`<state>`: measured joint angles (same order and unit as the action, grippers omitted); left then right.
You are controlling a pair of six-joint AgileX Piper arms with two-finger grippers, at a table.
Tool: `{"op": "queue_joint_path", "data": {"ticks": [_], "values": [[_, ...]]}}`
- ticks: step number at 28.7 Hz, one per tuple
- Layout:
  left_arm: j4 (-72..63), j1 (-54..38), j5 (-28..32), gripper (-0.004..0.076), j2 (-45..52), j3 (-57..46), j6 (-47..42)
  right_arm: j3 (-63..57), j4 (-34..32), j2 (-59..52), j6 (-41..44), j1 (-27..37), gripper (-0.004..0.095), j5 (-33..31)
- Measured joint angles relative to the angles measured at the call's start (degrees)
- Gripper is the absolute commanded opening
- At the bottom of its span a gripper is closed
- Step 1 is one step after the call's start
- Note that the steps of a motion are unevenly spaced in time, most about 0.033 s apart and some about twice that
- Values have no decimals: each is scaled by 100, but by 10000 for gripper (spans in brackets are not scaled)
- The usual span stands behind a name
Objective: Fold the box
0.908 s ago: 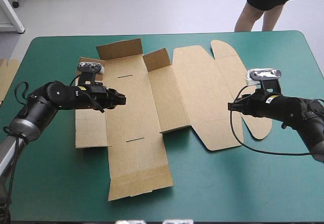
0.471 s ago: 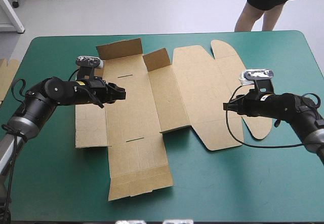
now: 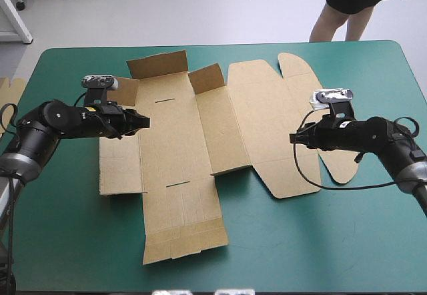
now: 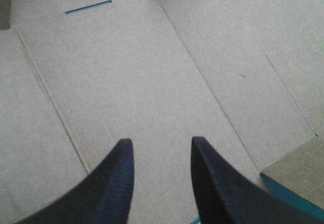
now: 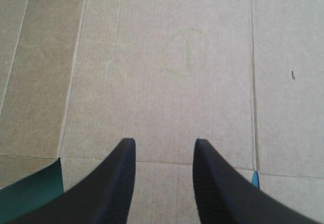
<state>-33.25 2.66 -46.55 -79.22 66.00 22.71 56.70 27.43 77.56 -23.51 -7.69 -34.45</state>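
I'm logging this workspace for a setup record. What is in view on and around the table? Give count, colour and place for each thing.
box: one, brown, a cut sheet lying mostly flat across the middle of the table, three flaps at its far edge raised
spare board: one edge showing, brown, at the table's left edge
table: one, teal-green cover, fills most of the high view
left gripper: one, black fingers, open, over the box's left part
right gripper: one, black fingers, open, over the box's right part
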Motion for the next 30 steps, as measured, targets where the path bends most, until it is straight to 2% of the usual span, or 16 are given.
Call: {"op": "queue_joint_path", "data": {"ticks": [7, 12, 17, 23, 28, 30], "values": [[59, -895, -539, 277, 250, 0, 0, 151, -6, 0, -49, 0, 418, -96], [278, -1663, -853, 277, 403, -10, 0, 158, -21, 0, -44, 0, 420, -229], [305, -2365, -937, 277, 549, -553, 0, 158, -21, 0, -44, 0, 425, -436], [-71, -2902, -719, 277, 785, -1747, 236, 158, 22, 0, -40, 0, 427, -516], [-730, -2978, -271, 277, 988, -2551, 633, 158, 43, 0, -46, 0, 505, -586], [-1075, -2978, 82, 277, 1013, -2879, 849, 158, 43, 0, -58, 0, 519, -665]]}}
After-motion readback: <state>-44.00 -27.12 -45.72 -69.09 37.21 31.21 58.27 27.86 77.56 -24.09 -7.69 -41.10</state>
